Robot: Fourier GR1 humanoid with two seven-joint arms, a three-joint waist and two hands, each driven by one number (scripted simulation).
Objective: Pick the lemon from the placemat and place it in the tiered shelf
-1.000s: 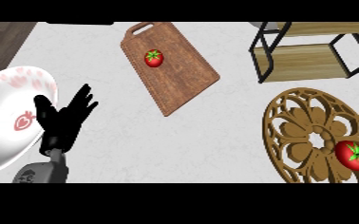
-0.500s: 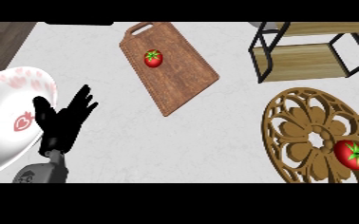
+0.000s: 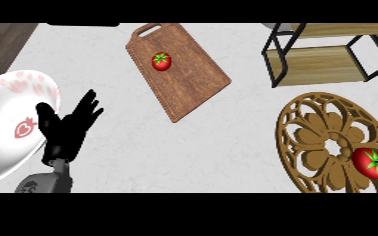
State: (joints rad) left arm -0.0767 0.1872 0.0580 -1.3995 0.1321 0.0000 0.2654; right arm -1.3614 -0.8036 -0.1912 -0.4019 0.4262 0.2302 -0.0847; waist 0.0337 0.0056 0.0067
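Head view, the only 1. Looking steeply down on a pale counter [image 3: 221, 150].

Left hand [image 3: 66, 130]: lower left, fingers straight and spread wide, pointing up, holding nothing. At rest, partly over the rim of a white plate [image 3: 22, 90]. Right hand: nowhere in the view.

Placemat [image 3: 317, 135]: round, carved openwork wood, at the right, partly cut off by the edge. On its right side lies 1 red fruit with a green top, the mat tomato [image 3: 366, 162], half cut off by the edge. The task calls it a lemon, but it looks like a tomato. No yellow fruit anywhere.

Shelf [image 3: 317, 60]: upper right, black frame, wooden tiers. It stands near the placemat, above it in the view, not touching.

Board [image 3: 192, 85]: wooden, with a handle, top centre, lying at a slant. A 2nd red fruit, the board tomato [image 3: 161, 61], sits on its upper part, well apart from the placemat.

Progress, my reading: nothing done. The mat tomato lies on the placemat with no hand near it; the left hand is across the counter from it. All steps are left: reach, grasp, lift, carry to the shelf, set on a tier. Placemat and shelf both sit on the right, so I judge the right hand the likelier one for the job.

Writing: none readable. The plate bears pink blotches and 1 red strawberry-like figure, no letters.
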